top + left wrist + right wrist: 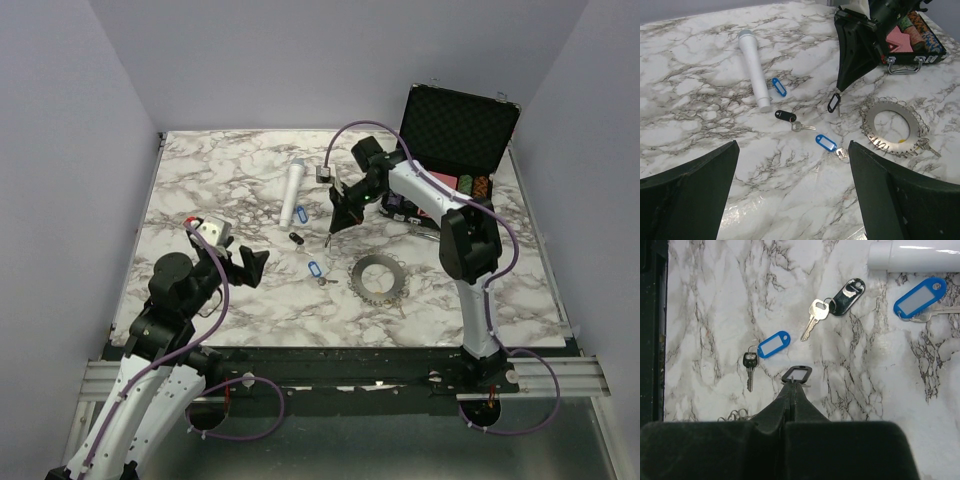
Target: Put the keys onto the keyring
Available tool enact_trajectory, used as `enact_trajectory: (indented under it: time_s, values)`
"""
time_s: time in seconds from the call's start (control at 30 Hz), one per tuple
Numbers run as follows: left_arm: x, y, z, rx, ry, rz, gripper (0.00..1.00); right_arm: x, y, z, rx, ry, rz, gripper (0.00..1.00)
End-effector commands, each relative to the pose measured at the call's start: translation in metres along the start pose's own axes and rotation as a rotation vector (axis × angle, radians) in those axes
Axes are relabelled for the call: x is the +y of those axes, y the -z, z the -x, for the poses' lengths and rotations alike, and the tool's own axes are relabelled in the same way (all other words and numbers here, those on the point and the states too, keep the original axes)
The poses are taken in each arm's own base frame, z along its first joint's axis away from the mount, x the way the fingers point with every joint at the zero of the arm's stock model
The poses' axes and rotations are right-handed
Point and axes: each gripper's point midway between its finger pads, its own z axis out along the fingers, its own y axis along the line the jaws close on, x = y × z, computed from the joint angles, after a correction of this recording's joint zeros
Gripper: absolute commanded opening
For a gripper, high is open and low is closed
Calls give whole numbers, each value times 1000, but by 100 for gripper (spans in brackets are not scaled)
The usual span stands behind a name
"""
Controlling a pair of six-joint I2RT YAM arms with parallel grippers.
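Right claw (792,385): pinched fully shut on the top edge of a black tag. The held key (796,374) dangles below the tips, clear of the worktop (715,300).

Keyring (381,278): flat on the worktop, near the right claw at 5 o'clock in the top view.

Left claw (790,190): spread wide, nothing in it, well apart at 8 o'clock.

Step in hand (judged): carry the held key to the keyring's rim and hook it on. To do it well:
- keep the pinch high on the tag so the key end hangs free
- let any swing die out before lowering
- come in low over the toothed rim, aimed at one of the small wire loops there
- the left claw could pin the ring so it cannot slide

Count:
- tagged keys, four: the held black one; a loose black key (785,115) at 8 o'clock; a blue key (826,142) at 7 o'clock; a second blue key (779,86) at 9 o'clock, beside the white cylinder (754,67)
- something key-like at the ring's far rim, cannot tell
- keyring, one
- cylinder, one
- open case (455,130), one
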Motion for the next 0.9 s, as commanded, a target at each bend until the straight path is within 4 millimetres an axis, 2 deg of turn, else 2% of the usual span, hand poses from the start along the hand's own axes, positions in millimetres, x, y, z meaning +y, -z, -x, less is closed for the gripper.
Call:
enact_trajectory:
  time_s: [0.0,0.13,0.23,0.33,0.43,0.53,0.67,0.8,0.87]
  values:
    - [-13,1,4,-29,-19,-78,99,16,4,17,-59,28,18,0]
    - [-26,1,5,-47,-31,-157,99,30,11,25,-99,34,36,0]
    - [-45,2,5,-94,-57,-275,99,45,16,30,-134,37,52,0]
    - [-68,5,8,-160,-39,-416,98,66,27,39,-181,52,53,0]
    - [-85,10,17,-218,24,-514,97,91,44,51,-234,102,32,0]
    - [-99,13,25,-239,86,-594,93,116,57,54,-271,143,21,0]
    - [-117,11,26,-249,92,-652,90,148,73,53,-316,188,17,0]
    - [-145,4,17,-255,56,-712,90,169,85,45,-351,209,10,0]
    - [-157,0,14,-267,35,-730,86,178,87,39,-354,215,9,0]
